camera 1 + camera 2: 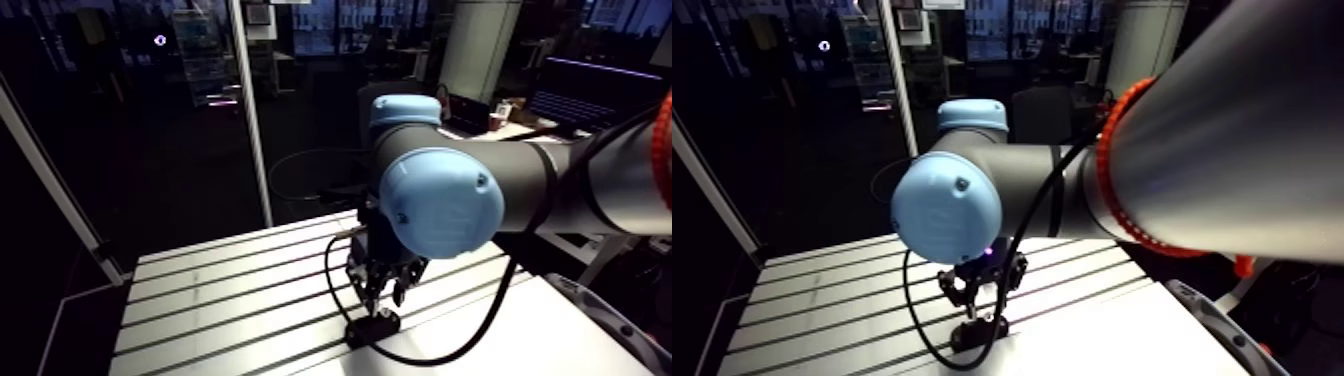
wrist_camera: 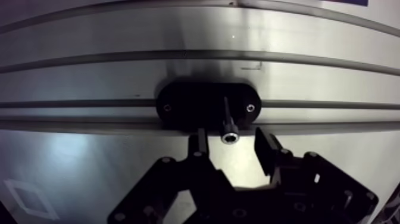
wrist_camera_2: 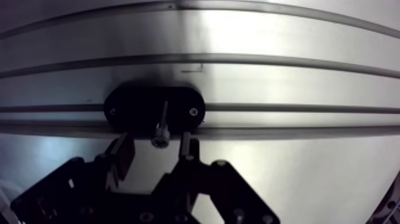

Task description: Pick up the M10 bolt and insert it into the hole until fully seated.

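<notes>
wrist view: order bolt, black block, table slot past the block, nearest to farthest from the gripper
1. bolt, between the open fingers of the gripper.
2. black block, just ahead, at the bolt's far end.
3. table slot, beyond the block.

1. I work in a robotics lab: my bench (image 1: 230, 290) is slotted aluminium.
2. A black fixture plate (image 2: 196, 104) sits over a slot, with two screws.
3. My arm (image 1: 560, 185) carries light-blue joint caps.
</notes>
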`<action>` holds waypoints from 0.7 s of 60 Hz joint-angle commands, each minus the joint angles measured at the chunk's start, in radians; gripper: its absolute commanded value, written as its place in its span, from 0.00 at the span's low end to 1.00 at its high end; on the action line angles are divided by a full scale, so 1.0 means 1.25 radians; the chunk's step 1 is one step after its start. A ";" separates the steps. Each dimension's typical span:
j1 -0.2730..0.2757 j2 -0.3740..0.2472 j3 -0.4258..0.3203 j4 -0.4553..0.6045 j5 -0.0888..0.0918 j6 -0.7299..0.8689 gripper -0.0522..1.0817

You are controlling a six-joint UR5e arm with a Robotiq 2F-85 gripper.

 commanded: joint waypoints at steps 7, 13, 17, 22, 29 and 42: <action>0.001 0.013 -0.001 -0.007 0.000 0.001 0.47; 0.001 0.013 -0.001 -0.007 0.000 0.001 0.47; 0.001 0.013 -0.001 -0.007 -0.001 0.001 0.47; 0.001 0.013 0.000 -0.005 -0.001 0.001 0.47; 0.001 0.013 0.003 -0.005 -0.006 0.001 0.47; 0.001 0.013 0.006 -0.005 -0.006 0.001 0.47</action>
